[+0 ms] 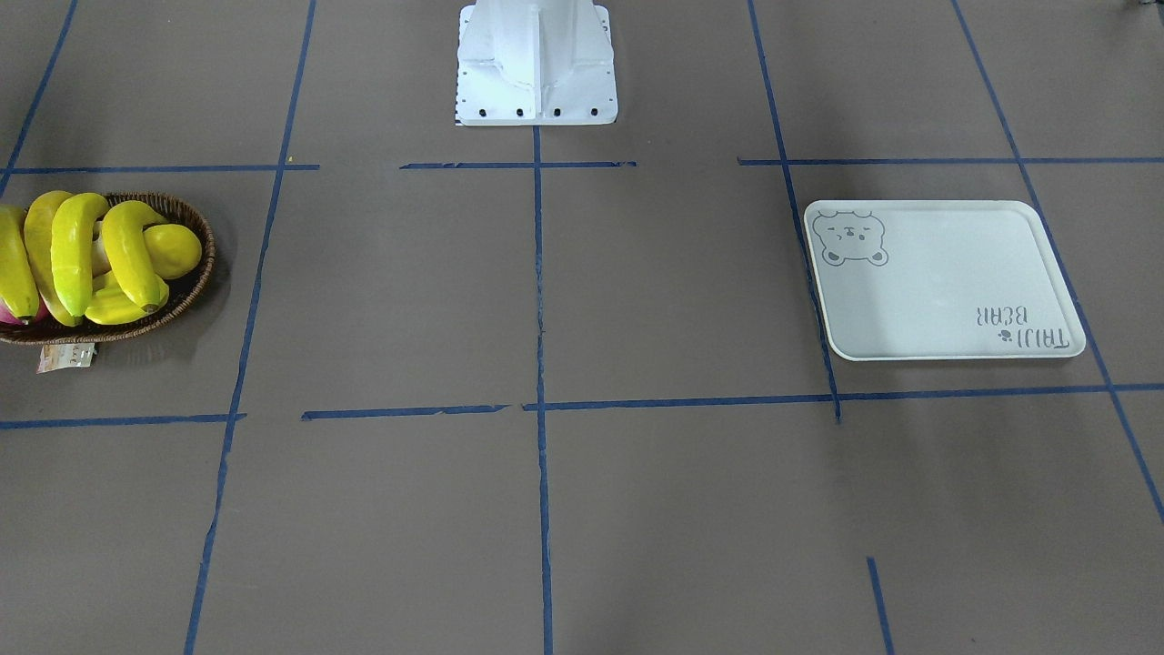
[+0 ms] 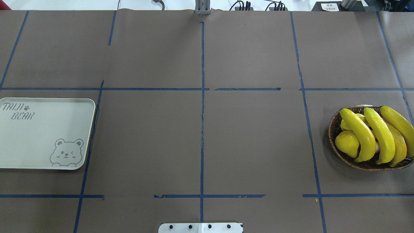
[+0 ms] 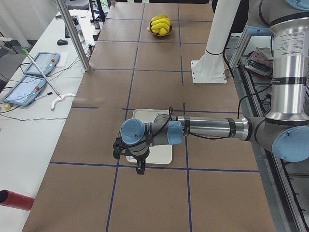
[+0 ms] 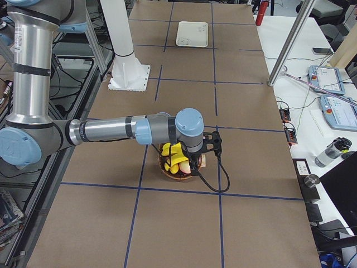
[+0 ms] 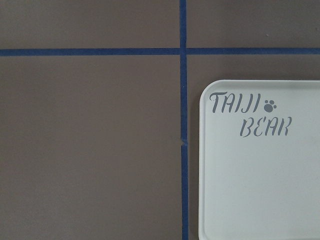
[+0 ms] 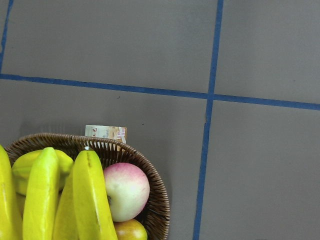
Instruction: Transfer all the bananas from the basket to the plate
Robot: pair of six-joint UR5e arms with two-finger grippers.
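Several bright yellow bananas (image 1: 77, 250) lie side by side in the brown wicker basket (image 1: 205, 264) at the table's right end; they also show in the overhead view (image 2: 364, 136) and the right wrist view (image 6: 90, 200). The pale plate (image 2: 38, 139) with the bear drawing lies bare at the left end. My left gripper (image 3: 140, 168) hangs over the plate's (image 3: 161, 155) outer edge. My right gripper (image 4: 193, 159) hangs over the basket (image 4: 179, 174). Both show only in the side views, so I cannot tell whether they are open or shut.
A round yellow lemon (image 2: 346, 144), a pink-and-pale round fruit (image 6: 125, 190) and a ridged yellow fruit (image 6: 22, 167) share the basket. A paper tag (image 6: 105, 131) hangs at its rim. A white post stands at the table's middle edge. Blue tape lines grid the brown table.
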